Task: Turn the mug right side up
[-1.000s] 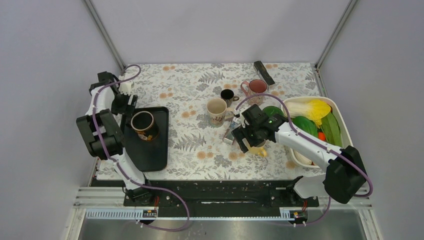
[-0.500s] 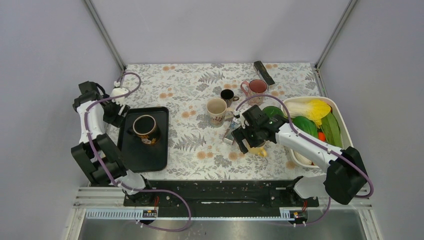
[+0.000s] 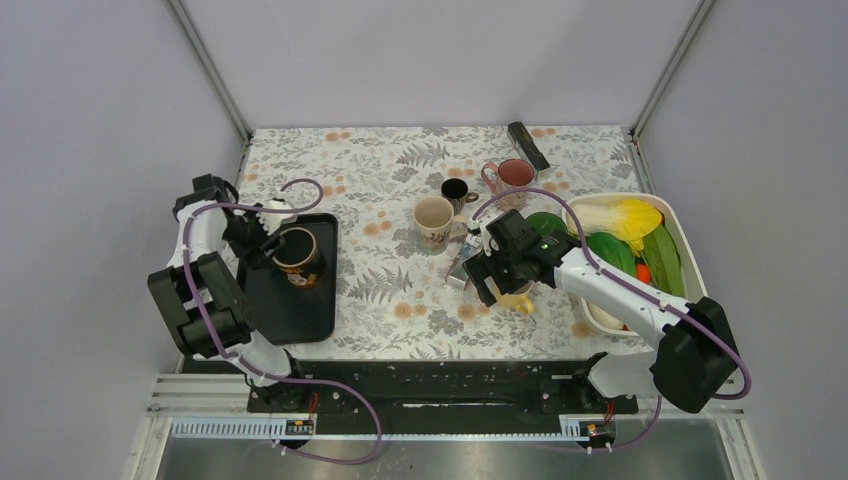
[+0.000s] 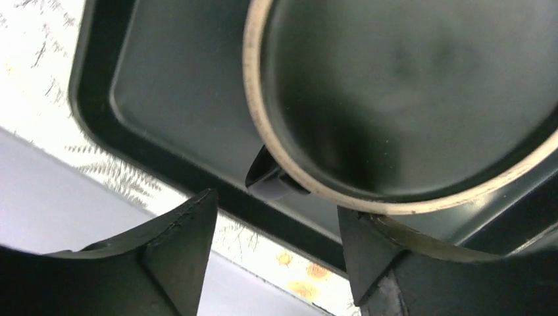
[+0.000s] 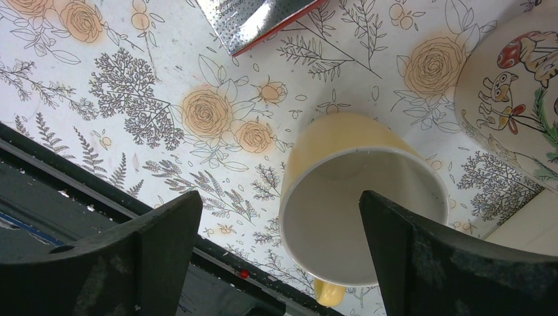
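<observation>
right gripper (image 5: pixel 279 201) spread around upright yellow mug (image 5: pixel 362 217), packet (image 3: pixel 458 270) left, basket (image 3: pixel 620 196) right; left gripper (image 4: pixel 275 207) apart beside dark mug (image 4: pixel 408 99) on tray (image 4: pixel 171 112).

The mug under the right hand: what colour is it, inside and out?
Yellow outside, white inside; the mug shows best in the right wrist view.

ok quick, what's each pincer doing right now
left pincer: open, holding nothing, beside the dark mug
right pincer: open, above the upright yellow mug, not gripping
</observation>
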Robot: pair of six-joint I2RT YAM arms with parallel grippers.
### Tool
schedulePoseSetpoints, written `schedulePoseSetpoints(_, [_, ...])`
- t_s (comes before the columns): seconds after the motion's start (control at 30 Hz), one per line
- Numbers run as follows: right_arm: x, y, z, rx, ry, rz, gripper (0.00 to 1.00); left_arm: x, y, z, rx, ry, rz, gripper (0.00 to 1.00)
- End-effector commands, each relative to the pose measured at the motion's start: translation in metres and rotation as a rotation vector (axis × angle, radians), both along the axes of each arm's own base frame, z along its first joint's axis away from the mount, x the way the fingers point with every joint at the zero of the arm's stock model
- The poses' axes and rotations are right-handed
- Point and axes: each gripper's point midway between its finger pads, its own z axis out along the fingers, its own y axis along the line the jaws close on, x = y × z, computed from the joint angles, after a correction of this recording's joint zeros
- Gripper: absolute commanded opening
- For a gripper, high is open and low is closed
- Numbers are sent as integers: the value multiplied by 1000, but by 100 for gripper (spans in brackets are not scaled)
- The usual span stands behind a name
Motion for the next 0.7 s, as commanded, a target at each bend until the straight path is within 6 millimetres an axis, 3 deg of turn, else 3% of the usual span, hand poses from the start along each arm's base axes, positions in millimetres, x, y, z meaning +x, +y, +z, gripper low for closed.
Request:
schedulePoseSetpoints(0.0, [4,5,10,42,-42,15,99,8,-13,-16,-7,24,-74,65])
schedulePoseSetpoints(0.17, [5,5,8,36,-35,19,100,5,-29,-25,-53,58,-86,55])
schedulePoseSetpoints(0.27, [4,5,8,34,-34,17,100,5,-44,-29,-116,39,-67,54])
schedulePoseSetpoints(0.5, [4,6,7,36,-27,20,100,20,-52,-35,-182,-46,65,42])
schedulePoseSetpoints(0.57, [4,6,6,37,-25,21,99,21,-55,-36,-209,-47,91,30])
schedulePoseSetpoints(0.67, [4,6,6,38,-26,21,100,24,-58,-35,-234,-55,125,1])
